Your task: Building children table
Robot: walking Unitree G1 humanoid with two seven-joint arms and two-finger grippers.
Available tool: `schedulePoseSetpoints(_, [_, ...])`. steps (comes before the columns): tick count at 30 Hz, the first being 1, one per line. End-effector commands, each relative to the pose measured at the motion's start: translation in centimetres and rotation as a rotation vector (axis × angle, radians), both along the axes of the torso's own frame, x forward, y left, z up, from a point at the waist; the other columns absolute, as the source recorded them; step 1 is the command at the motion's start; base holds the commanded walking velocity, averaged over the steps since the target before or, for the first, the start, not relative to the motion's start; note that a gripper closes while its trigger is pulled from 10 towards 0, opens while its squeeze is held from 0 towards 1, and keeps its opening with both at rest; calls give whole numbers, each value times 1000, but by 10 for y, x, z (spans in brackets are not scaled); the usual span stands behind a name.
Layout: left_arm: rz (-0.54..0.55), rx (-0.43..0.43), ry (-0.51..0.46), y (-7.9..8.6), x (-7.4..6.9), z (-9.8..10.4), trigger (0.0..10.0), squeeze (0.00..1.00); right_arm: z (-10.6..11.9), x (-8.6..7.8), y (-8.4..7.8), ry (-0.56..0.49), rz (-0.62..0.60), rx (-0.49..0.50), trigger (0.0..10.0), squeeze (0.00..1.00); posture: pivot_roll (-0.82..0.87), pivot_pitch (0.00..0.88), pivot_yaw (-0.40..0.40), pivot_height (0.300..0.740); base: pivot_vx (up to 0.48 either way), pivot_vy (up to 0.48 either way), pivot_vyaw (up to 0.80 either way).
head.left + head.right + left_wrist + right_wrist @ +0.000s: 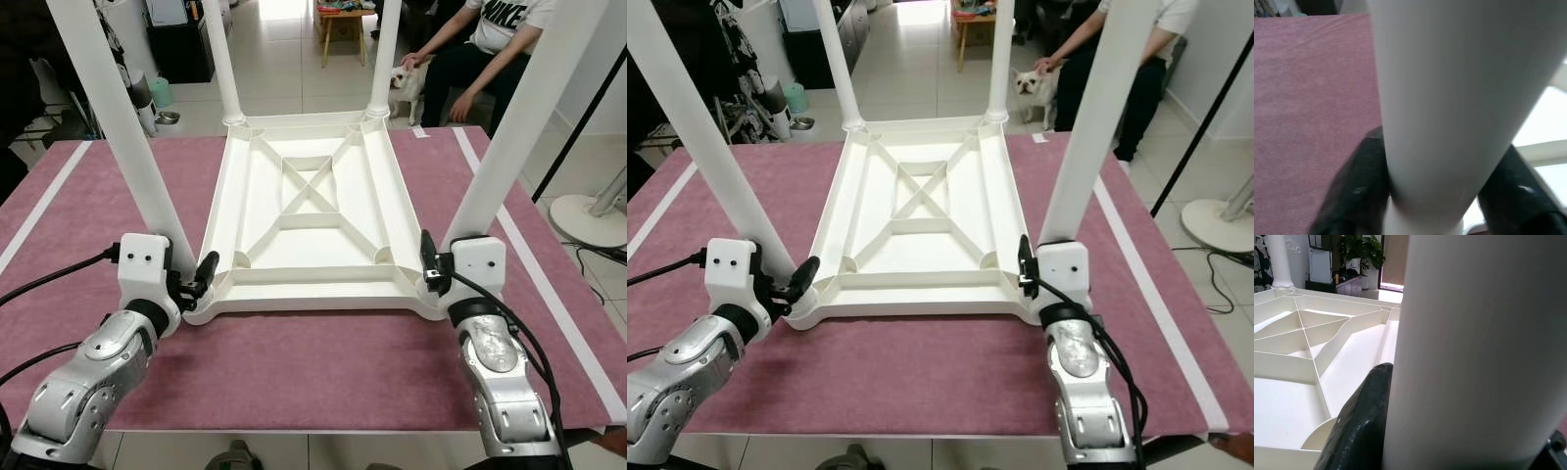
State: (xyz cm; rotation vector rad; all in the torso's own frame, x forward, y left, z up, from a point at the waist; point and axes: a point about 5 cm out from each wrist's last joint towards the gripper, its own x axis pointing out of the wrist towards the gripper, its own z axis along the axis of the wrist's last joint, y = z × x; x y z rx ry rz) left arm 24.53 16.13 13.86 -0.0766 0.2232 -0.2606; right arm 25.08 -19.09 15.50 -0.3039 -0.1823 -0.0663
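A white children's table top point(313, 296) lies upside down on the purple-red mat point(313, 362), with its ribbed underside facing up. Two far legs point(223, 64) point(384, 59) stand in its back corners. My left gripper point(186, 269) is shut on the near-left leg point(118, 127) just above its corner socket; in the left wrist view black fingers point(1361, 181) press both sides of that leg point(1449, 98). At the base of the near-right leg point(519, 127), my right gripper point(451, 264) is also shut on it. One finger point(1361, 426) lies against that leg point(1484, 342).
A seated person point(490, 49) pets a small dog point(405, 86) beyond the mat's far right corner. A wooden stool point(343, 24) stands further back. A fan base point(588, 220) and cables lie on the floor at the right. White tape lines point(534, 264) edge the mat.
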Motion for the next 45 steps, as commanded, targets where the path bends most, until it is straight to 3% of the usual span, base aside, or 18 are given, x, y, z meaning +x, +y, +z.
schedulePoseSetpoints(1, [-35, 1, 44, -6, -1, -7, 0, 0, 17, 5, -2, -72, -22, -187, 10000, 0, 17, 0, 77, 740, 0, 0, 0])
schedulePoseSetpoints(5, [-44, 11, 71, -6, -2, -11, 0, 0, 26, 9, -2, -93, -17, -222, 10000, 0, 18, 0, 78, 740, 0, 0, 0])
schedulePoseSetpoints(8, [-49, 23, 125, -8, -3, -19, 0, 0, 41, 12, 2, -144, 9, -270, 10000, 0, 16, 0, 80, 740, 0, 0, 0])
schedulePoseSetpoints(10, [-20, 12, 185, -8, 1, -25, 0, 0, 65, 16, 12, -224, 71, -314, 10000, 0, 16, 0, 80, 740, 0, 0, 0])
schedulePoseSetpoints(13, [-8, 2, 204, -8, 3, -27, 0, 0, 73, 17, 16, -250, 95, -325, 10000, 0, 16, 0, 80, 740, 0, 0, 0])
schedulePoseSetpoints(15, [9, -23, 229, -7, 7, -29, 10000, 0, 86, 19, 27, -276, 169, -337, 10000, 0, 10, 0, 80, 740, 0, 0, 0])
schedulePoseSetpoints(20, [57, 0, 242, -4, 15, -31, 10000, 0, 102, 21, 45, -298, 289, -338, 10000, 0, 8, 0, 76, 740, 0, 0, 0])
schedulePoseSetpoints(27, [103, 70, 197, 1, 18, -29, 10000, 0, 97, 20, 49, -264, 312, -303, 10000, 0, 11, 0, 68, 740, 0, 0, 0])
schedulePoseSetpoints(28, [111, 111, 165, 4, 17, -27, 10000, 1000, 85, 16, 50, -223, 326, -271, 10000, 0, 14, 0, 66, 740, 0, 0, 0])
schedulePoseSetpoints(32, [129, 193, 86, 13, 15, -21, 10000, 1000, 50, -5, 61, -119, 413, -220, 10000, 0, 10, 0, 69, 740, 0, 0, 0])
schedulePoseSetpoints(38, [126, 204, 33, 17, 12, -13, 10000, 1000, 36, -10, 65, -67, 464, -223, 10000, 0, 4, 0, 80, 740, 0, 0, 0])
schedulePoseSetpoints(39, [117, 204, 19, 18, 11, -10, 10000, 0, 33, -11, 66, -53, 469, -223, 10000, 0, 4, 0, 80, 740, 0, 0, 0])
schedulePoseSetpoints(43, [101, 163, -3, 31, -3, -4, 10000, 0, 13, -5, 54, 28, 414, -242, 10000, 0, 10, 0, 80, 740, 0, 0, 0])
schedulePoseSetpoints(45, [47, 77, 16, 42, -19, -3, 10000, 0, -1, -4, 48, 82, 399, -258, 10000, 0, 18, 0, 74, 740, 0, 0, 0])
